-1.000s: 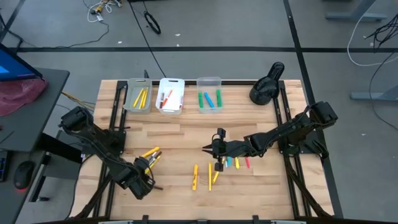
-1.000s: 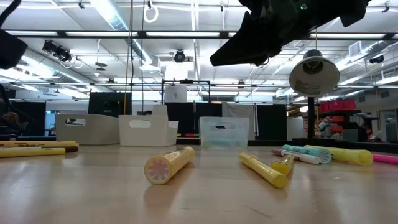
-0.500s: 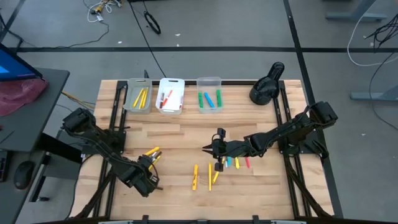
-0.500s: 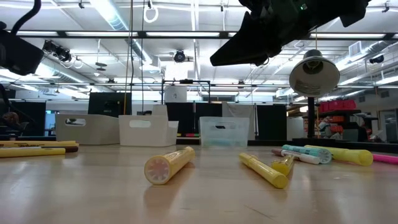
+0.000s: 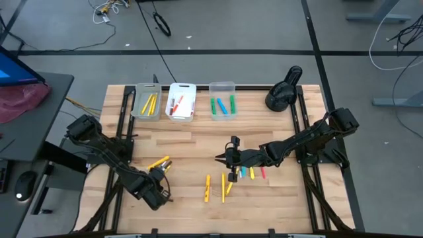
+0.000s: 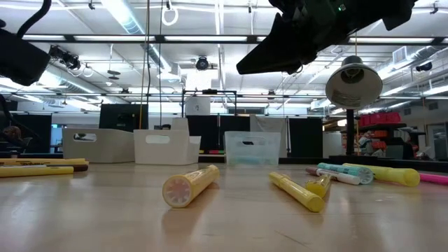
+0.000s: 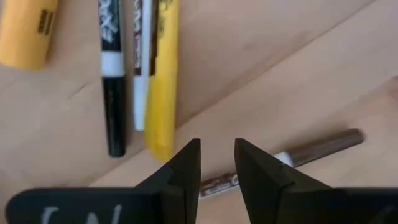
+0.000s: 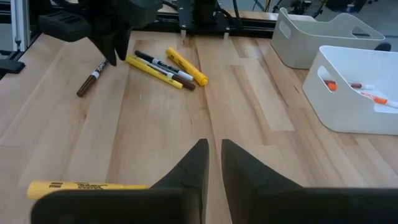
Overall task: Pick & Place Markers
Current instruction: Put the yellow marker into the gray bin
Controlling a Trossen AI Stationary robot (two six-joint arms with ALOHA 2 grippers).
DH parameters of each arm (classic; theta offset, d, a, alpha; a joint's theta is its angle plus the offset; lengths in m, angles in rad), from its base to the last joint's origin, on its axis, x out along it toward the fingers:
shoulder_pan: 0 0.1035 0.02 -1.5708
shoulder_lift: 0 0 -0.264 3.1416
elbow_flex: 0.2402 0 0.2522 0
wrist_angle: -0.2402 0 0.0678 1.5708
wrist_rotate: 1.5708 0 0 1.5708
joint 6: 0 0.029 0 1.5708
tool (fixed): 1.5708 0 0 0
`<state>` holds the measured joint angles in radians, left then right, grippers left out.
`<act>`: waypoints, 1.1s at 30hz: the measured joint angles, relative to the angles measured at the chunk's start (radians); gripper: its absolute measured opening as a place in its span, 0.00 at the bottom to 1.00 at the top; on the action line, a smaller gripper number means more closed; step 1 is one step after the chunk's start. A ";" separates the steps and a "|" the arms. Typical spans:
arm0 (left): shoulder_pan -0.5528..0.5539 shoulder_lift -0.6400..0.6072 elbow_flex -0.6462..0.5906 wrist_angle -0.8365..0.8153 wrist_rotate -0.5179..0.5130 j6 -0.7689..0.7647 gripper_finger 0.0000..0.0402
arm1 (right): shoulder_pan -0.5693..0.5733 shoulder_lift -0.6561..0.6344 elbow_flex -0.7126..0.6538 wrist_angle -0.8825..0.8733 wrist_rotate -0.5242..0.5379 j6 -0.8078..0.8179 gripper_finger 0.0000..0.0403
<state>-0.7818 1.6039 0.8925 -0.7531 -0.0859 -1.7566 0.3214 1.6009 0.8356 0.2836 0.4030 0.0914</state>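
Markers lie loose on the wooden table. A yellow, black and white cluster [image 5: 160, 163] lies near the left, with a brown marker [image 7: 311, 149] beside it. My left gripper [image 5: 157, 192] hangs over the brown marker, its fingers [image 7: 186, 165] a little apart and holding nothing. It also shows in the right wrist view [image 8: 112, 43]. Yellow markers [image 5: 223, 188] and cyan, yellow and pink ones [image 5: 251, 173] lie at the centre. My right gripper [image 5: 219, 158] hovers above them, shut and empty, pointing toward the table's left; in the low view [image 6: 241, 68] it stands well above the table.
Three bins stand along the far edge: a grey one [image 5: 147, 102] with yellow markers, a white one [image 5: 181, 102] with red and orange markers, and a clear one [image 5: 222, 102] with green and blue markers. A black lamp-like object [image 5: 284, 89] stands at the far right.
My left arm has shifted a little above the markers at the table's left; in the low view more of it shows at the upper left. The markers and my right gripper have stayed where they were.
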 joint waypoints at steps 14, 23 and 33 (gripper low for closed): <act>-0.013 0.000 0.000 -0.117 0.019 -0.090 0.36 | 0.000 0.000 0.000 0.001 0.000 0.000 0.11; -0.001 0.000 0.000 -0.112 -0.007 -0.090 0.29 | 0.000 0.000 0.000 0.000 0.000 0.000 0.11; 0.008 0.025 0.001 -0.101 -0.005 -0.079 0.26 | 0.000 0.000 0.000 0.000 0.000 0.000 0.11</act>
<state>-0.7736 1.6288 0.8932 -0.8542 -0.0906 -1.8359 0.3214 1.6009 0.8356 0.2840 0.4030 0.0917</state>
